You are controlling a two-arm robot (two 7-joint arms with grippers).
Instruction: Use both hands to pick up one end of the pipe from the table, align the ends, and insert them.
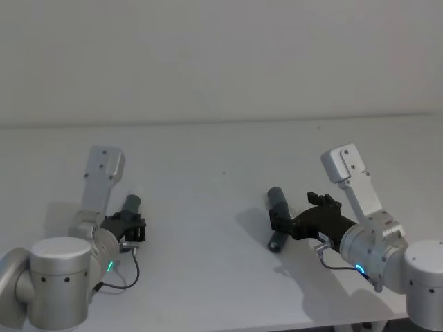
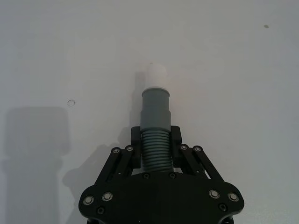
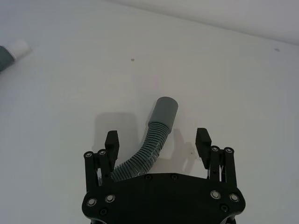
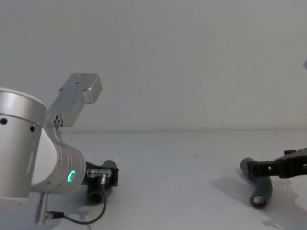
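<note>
Right pincer (image 3: pixel 156 136) wide astride pipe (image 3: pixel 164 111)

A plain pale wall (image 1: pixel 221 55) takes up roughly the upper third of the head view, bare and unmarked, ending below in a faint horizontal line. In the chest view the wall (image 4: pixel 192 57) covers the upper half of the frame. In the right wrist view the wall (image 3: pixel 243 11) is a narrow strip across the upper right corner. A tiny dark speck (image 1: pixel 223 173) sits near the centre of the head view. A second speck (image 2: pixel 266 26) shows at the upper right of the left wrist view, and a faint ring mark (image 2: pixel 71 102) at that frame's left, about halfway down.
</note>
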